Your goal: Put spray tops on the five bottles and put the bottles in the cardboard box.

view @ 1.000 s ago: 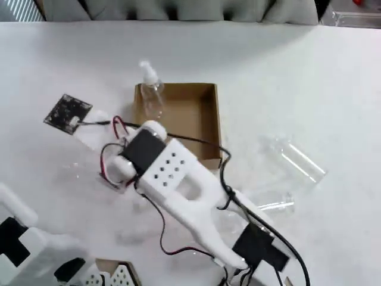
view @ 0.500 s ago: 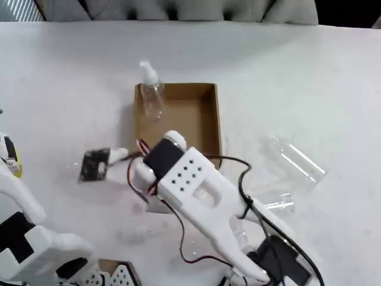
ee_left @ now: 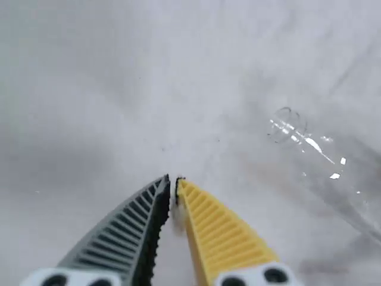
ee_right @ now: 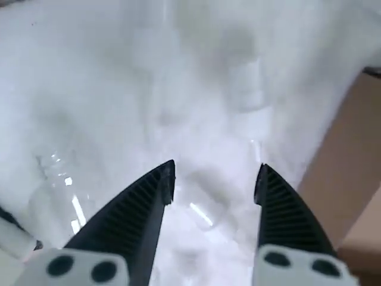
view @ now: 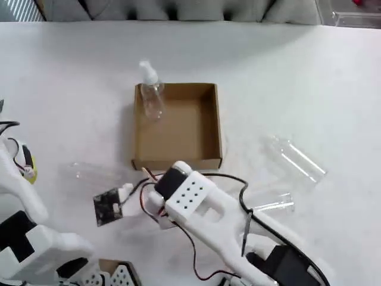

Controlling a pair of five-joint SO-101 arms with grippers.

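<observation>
Right gripper [ee_right: 211, 179] gapes over a spray top [ee_right: 205, 210], 7 o'clock off the cardboard box [view: 175, 162]; I'd centre it before squeezing. Left gripper [ee_left: 174, 182] sits closed, empty.

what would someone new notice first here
A white arm stretches across the near table, just in front of the open cardboard box. One bottle with a spray top sits in the box's far left corner; clear uncapped bottles lie to the right.

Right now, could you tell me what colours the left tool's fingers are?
Left tool: grey and yellow; best in left wrist view.
</observation>
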